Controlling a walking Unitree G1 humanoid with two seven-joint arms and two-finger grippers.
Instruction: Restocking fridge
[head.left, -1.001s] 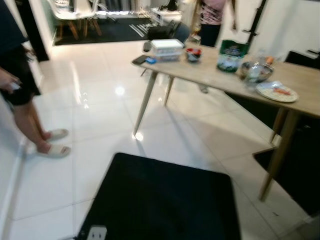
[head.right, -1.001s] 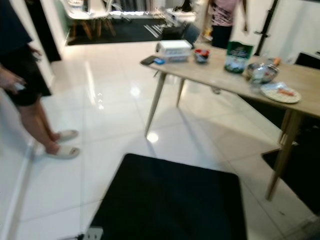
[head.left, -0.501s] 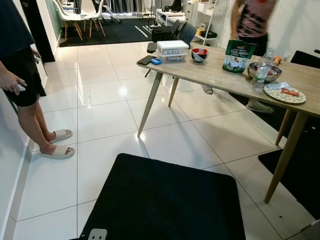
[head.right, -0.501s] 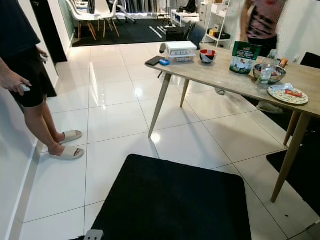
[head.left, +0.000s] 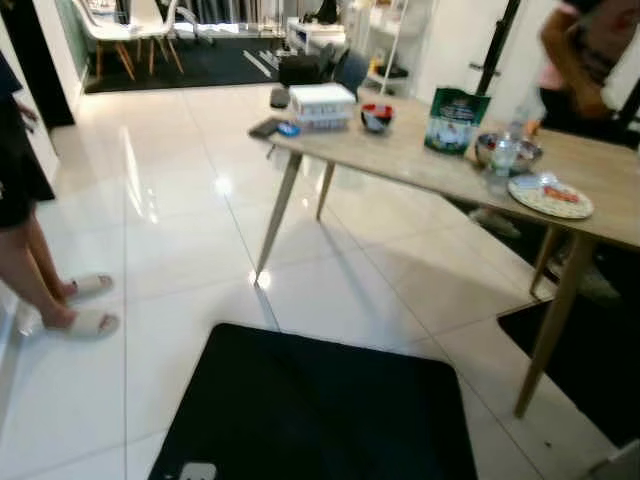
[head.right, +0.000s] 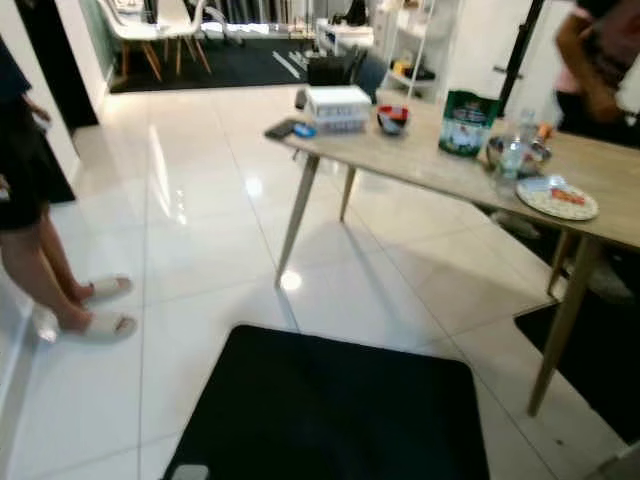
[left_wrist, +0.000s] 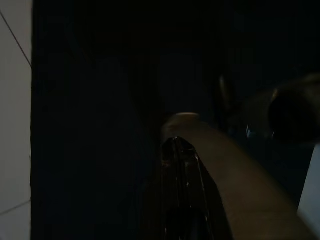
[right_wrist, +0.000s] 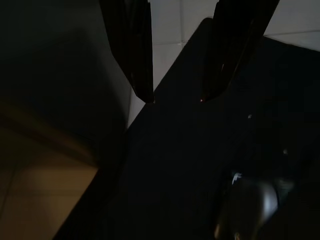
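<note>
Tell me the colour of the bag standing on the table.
Green bag; right eye view shows it best.

table (head.left: 420, 160) | green bag (head.left: 455, 119), plate (head.left: 549, 197), bowls, apparently boxes (head.left: 320, 103)

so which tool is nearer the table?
Right, probably. The table stands ahead on the robot's right; right tool hangs over the mat, left tool hangs in shade.

A person (head.right: 598, 75) in a pink top has moved behind the desk's (head.right: 440, 160) far right end; the camera has swung slightly.
</note>
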